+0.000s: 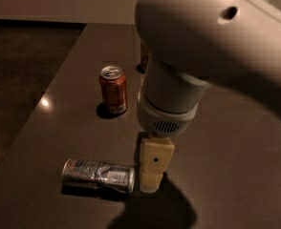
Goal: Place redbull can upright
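Observation:
The redbull can [98, 175] lies on its side near the table's front left, silver and dark blue with a white label patch, its top end pointing right. My gripper [152, 175] hangs from the large white arm and sits just to the right of the can's top end, close to it and low over the table. Only one cream-coloured finger [155, 162] shows, edge-on.
A red-orange soda can [113, 89] stands upright behind the redbull can. An orange-gold can [143, 61] stands further back, mostly hidden by the arm. The dark table [236, 166] ends at its left edge beside a dark floor.

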Controlling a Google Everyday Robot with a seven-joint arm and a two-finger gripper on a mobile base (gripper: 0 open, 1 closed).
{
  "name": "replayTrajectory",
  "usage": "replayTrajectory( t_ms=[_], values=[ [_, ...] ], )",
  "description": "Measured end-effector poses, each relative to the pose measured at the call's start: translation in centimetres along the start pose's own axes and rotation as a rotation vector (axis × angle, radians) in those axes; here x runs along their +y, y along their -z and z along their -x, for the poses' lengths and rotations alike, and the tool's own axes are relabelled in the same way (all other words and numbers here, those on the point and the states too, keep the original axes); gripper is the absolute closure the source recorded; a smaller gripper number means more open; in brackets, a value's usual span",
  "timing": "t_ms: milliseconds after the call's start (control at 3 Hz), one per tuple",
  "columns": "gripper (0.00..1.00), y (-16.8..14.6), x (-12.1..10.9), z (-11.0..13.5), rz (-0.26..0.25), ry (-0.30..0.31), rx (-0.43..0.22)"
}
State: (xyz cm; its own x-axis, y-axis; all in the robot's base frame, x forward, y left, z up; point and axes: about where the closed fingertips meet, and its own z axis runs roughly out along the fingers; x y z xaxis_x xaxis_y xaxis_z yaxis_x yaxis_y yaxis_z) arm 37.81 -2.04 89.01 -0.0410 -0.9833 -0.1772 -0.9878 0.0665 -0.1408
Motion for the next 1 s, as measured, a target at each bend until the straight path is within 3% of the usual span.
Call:
replayTrajectory(
  t_ms=[1000],
  values=[
    [0.0,-4.6,3.0,6.1,0.053,0.035,0.003]
  ],
)
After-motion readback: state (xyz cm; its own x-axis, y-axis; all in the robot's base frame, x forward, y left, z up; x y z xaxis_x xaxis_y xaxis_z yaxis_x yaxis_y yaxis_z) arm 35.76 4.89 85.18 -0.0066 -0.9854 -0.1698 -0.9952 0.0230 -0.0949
